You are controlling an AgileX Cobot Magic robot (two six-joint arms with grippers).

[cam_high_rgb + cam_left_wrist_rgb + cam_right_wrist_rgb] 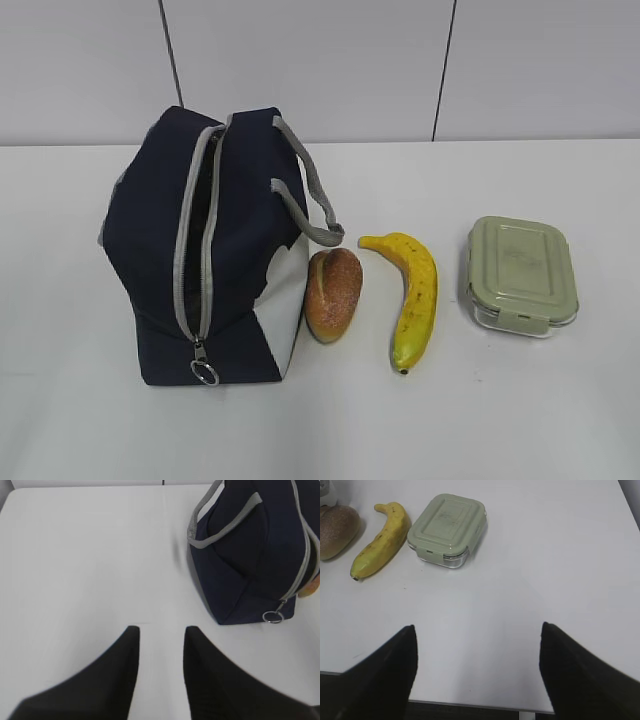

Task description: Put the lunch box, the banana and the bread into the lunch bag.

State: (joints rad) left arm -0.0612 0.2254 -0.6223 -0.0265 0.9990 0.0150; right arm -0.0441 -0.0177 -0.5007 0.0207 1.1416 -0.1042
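The navy lunch bag (pixel 200 250) lies on the white table at the left, its grey zipper (pixel 190 250) on top open along nearly its whole length and the metal ring pull (pixel 204 372) at the near end. The bread (pixel 333 293) lies against the bag's white side. The banana (pixel 412 295) lies right of it, and the lunch box (pixel 521 274) with its green lid is farthest right. My left gripper (pixel 161 630) is open and empty over bare table, left of the bag (pixel 250 555). My right gripper (pixel 477 627) is wide open and empty, near the table's front edge, short of the lunch box (pixel 449 529), banana (pixel 382 537) and bread (pixel 337 530).
The bag's grey strap handles (pixel 310 200) lie loose toward the bread. A grey panelled wall (pixel 400 60) stands behind the table. The table's front edge (pixel 470 703) shows under my right gripper. Neither arm shows in the exterior view.
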